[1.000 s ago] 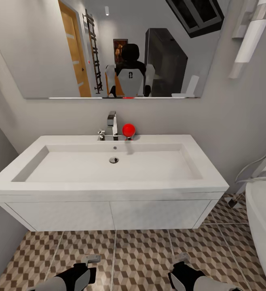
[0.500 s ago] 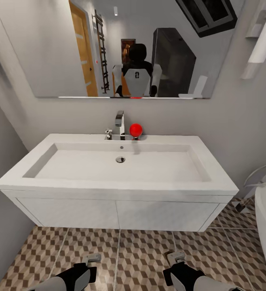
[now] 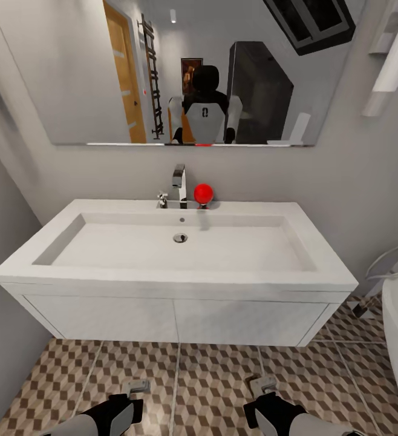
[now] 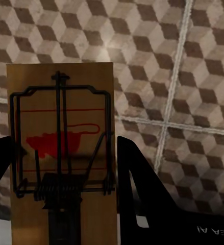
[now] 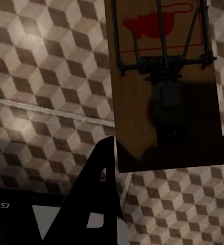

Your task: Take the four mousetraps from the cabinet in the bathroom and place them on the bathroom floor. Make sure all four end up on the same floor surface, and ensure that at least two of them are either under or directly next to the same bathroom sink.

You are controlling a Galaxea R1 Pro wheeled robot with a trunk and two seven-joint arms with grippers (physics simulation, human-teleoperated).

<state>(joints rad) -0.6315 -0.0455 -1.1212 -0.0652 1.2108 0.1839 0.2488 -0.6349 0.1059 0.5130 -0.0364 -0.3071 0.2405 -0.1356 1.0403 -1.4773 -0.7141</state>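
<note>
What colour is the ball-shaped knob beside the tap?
Bright red knob, clearest in the head view.

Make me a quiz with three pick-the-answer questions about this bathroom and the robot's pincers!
1. Where is the red knob?
A. on the floor
B. beside the tap, behind the sink
C. in the bathtub

2. How many mousetraps are being carried?
A. none
B. two
C. four

3. The left pincer is
A. shut on a mousetrap
B. open and empty
C. gripping the tap

Answers: 1 B, it sits beside the tap; 2 B, one per pincer, the right pincer holds the other mousetrap; 3 A, dark fingers flank the board.
</note>
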